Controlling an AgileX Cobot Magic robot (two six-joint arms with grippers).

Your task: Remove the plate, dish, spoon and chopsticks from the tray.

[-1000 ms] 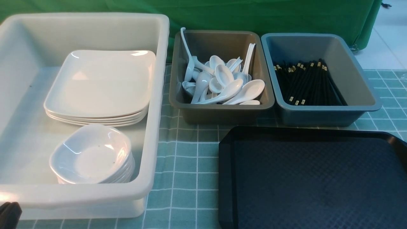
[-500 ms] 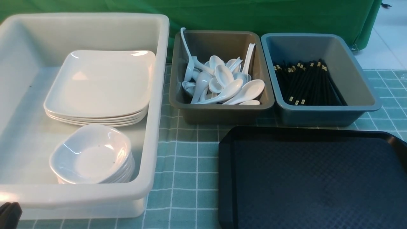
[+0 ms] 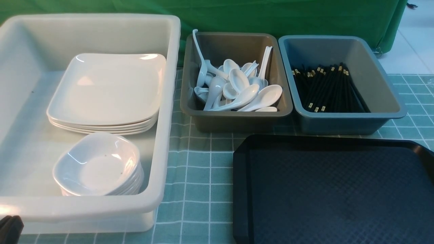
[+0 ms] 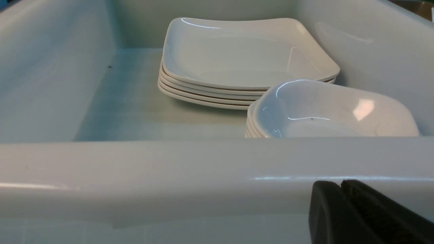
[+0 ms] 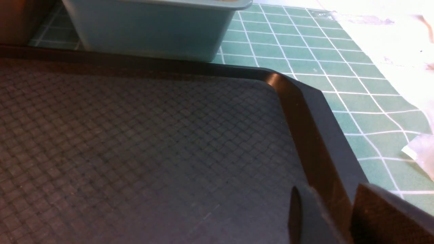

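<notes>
The black tray (image 3: 325,139) lies at the front right with nothing on it; its textured floor fills the right wrist view (image 5: 135,142). White square plates (image 3: 106,89) are stacked in the white tub (image 3: 169,101), with small white dishes (image 3: 98,166) stacked in front of them. White spoons (image 3: 237,88) lie heaped in the brown-grey bin (image 3: 237,118). Black chopsticks (image 3: 327,88) lie in the blue-grey bin (image 3: 349,122). My left gripper (image 4: 340,184) is shut and empty, just outside the tub's near wall; its tip shows in the front view (image 3: 10,228). My right gripper (image 5: 330,198) is open over the tray's right rim.
The tub and both bins stand along the back on a green checked cloth (image 3: 200,169). A strip of cloth separates the tub from the tray. A crumpled clear wrapper (image 5: 420,152) lies on the cloth to the right of the tray.
</notes>
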